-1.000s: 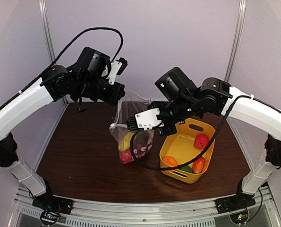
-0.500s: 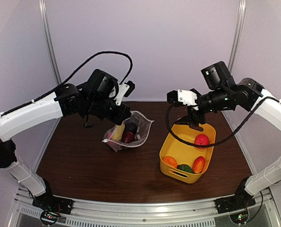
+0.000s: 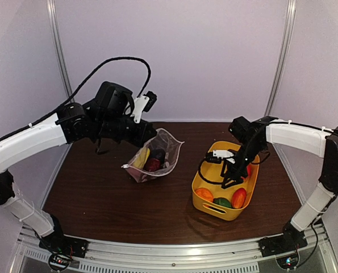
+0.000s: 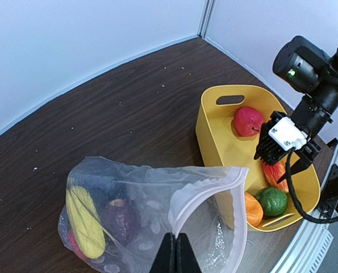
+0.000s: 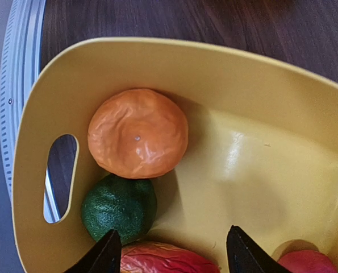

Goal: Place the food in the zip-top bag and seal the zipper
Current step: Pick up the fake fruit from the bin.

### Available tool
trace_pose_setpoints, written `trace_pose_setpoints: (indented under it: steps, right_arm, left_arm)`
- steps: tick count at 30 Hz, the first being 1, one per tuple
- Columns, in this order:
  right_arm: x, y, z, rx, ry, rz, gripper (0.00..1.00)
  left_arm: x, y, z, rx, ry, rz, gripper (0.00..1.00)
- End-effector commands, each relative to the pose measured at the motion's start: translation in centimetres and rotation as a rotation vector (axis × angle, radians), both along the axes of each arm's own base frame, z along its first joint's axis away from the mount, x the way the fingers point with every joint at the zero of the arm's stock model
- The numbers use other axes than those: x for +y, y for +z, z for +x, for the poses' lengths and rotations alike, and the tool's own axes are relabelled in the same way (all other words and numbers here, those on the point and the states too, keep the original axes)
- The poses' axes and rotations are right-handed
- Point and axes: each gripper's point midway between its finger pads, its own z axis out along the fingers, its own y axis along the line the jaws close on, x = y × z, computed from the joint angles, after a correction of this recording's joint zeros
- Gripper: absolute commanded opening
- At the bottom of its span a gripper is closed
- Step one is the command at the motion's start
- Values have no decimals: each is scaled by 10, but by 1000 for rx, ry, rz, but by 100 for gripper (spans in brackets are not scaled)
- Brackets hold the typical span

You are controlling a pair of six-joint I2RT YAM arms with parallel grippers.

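Zip-top bag [image 4: 149, 196] in left hand [image 4: 175, 253]; right hand [image 5: 174, 250] agape

Soft, even light (bag [image 4: 151, 211] glinting)

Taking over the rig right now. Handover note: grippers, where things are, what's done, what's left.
Left gripper: shut on the zipper edge of the bag, holding the mouth open.
Right gripper: open and empty, low in the tub over the red-orange piece.
Done: yellow piece, purple piece and red piece are in the bag.
Left: bag the orange piece, green piece, red-orange piece and pink-red piece from the tub, then seal the zipper.
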Motion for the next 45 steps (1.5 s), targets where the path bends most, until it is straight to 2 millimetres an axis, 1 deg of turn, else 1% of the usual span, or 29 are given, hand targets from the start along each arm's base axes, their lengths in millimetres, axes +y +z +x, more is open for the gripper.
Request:
trace_pose_setpoints:
  steps: [1,4,8,17,23,25,28,30,33,35,38,39,41,45]
  right_arm:
    - [-12,-7,-23,108,68,-43,68]
    - [-16,-19,-31,156,91,-70,76]
    - [-19,-35,-35,190,85,-93,80]
    - [-17,-56,-46,235,87,-61,80]
    - [-13,-70,-59,317,100,-28,80]
    - [-10,-74,-59,327,94,-20,80]
    - [-6,-78,-54,324,74,-10,76]
    - [-3,-73,-45,289,60,8,70]
    - [0,-57,-33,220,49,41,61]
    - [-2,-47,-25,168,41,42,57]
    - [-9,-28,-18,96,33,35,56]
    - [-11,-26,-17,87,32,27,55]
    - [-15,-13,-16,59,28,23,55]
    - [-16,26,-15,-27,18,58,53]
  left_arm:
    - [1,14,-2,-20,4,-70,0]
    - [4,13,-3,-21,10,-76,0]
    - [5,12,-4,-22,11,-79,0]
    - [5,8,-3,-21,14,-75,0]
    - [4,4,-3,-15,10,-77,0]
    - [4,2,-4,-12,10,-74,0]
    - [3,2,-4,-11,7,-77,0]
    - [4,3,-5,-12,7,-78,0]
    - [6,4,-5,-12,10,-82,0]
    - [6,3,-6,-8,9,-81,0]
    - [6,3,-7,-7,8,-86,0]
    - [6,3,-7,-6,9,-87,0]
    - [6,4,-7,-6,7,-94,0]
    - [2,5,-8,-3,-6,-113,0]
